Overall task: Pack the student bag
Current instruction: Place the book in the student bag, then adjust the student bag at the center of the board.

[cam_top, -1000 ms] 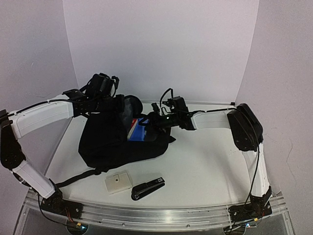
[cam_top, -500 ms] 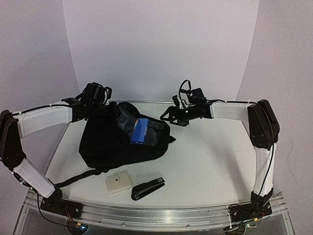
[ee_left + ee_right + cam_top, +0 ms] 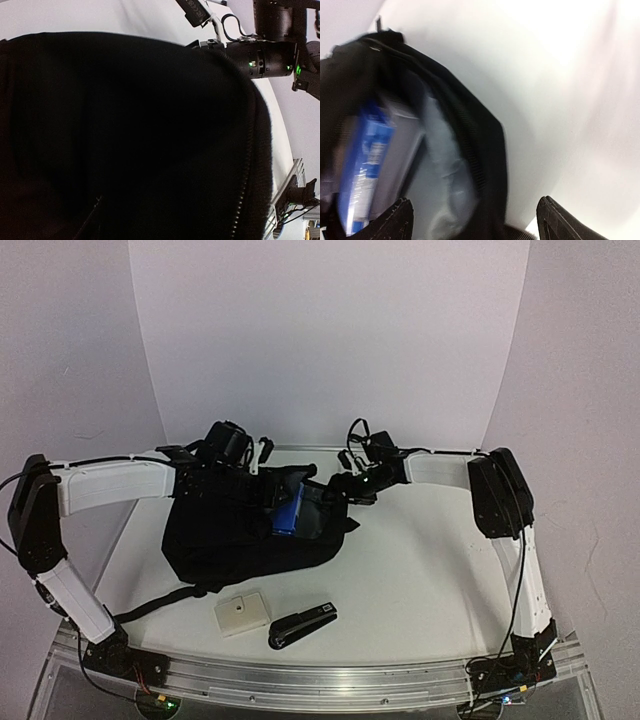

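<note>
Right pincer (image 3: 474,212) gapes wide before the open student bag (image 3: 220,530); left pincer (image 3: 255,455) at its far edge, state unclear.

Large black fabric backpack (image 3: 235,535) centre-left on tabletop (image 3: 430,570); blue rectangular box (image 3: 289,510) in its opening. Before backpack: small beige square box (image 3: 242,613) left, black stapler (image 3: 302,625) right.

The left claw (image 3: 256,456) now sits further right, at centre frame over the top edge of the student bag (image 3: 230,535), whose lifted flap seems slumped. The right claw (image 3: 338,486) is back at the bag's mouth, and the blue box (image 3: 289,510) stands steeper.
</note>
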Controlling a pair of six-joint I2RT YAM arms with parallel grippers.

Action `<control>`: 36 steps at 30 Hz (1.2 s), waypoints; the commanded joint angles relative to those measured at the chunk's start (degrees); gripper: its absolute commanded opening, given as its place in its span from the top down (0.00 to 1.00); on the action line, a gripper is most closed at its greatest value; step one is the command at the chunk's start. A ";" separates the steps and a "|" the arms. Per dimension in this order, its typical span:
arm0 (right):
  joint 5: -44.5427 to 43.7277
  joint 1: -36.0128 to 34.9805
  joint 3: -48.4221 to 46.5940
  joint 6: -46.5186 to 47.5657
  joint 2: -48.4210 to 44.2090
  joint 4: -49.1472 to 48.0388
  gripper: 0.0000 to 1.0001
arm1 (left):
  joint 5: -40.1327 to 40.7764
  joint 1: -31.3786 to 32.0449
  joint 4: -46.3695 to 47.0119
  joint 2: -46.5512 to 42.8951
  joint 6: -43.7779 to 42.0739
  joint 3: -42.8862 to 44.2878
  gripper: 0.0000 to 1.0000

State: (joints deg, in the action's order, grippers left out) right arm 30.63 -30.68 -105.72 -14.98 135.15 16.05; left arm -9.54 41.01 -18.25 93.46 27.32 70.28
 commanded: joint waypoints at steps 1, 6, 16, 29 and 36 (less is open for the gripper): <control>0.02 -0.32 -3.51 1.13 2.45 1.27 0.25 | 5.72 -0.06 -1.33 -10.12 6.11 -5.89 0.18; 0.58 -0.21 -3.02 1.20 1.79 1.25 0.63 | 12.66 0.64 -3.10 -20.35 14.11 -13.71 0.13; 0.79 5.13 2.86 0.18 -4.06 1.27 1.00 | 16.87 1.18 -7.59 -29.85 26.41 -25.02 0.05; 5.21 15.11 22.05 0.37 -17.81 1.18 1.00 | 5.11 -1.83 15.04 -3.78 22.81 -16.51 0.04; 7.00 17.23 35.65 4.40 -29.78 1.44 0.98 | -3.66 -2.77 20.12 16.17 16.64 1.89 0.09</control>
State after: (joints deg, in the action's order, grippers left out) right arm 34.68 -12.71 -76.07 -14.00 114.45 17.12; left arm -6.02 38.59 -6.96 102.63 48.27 61.69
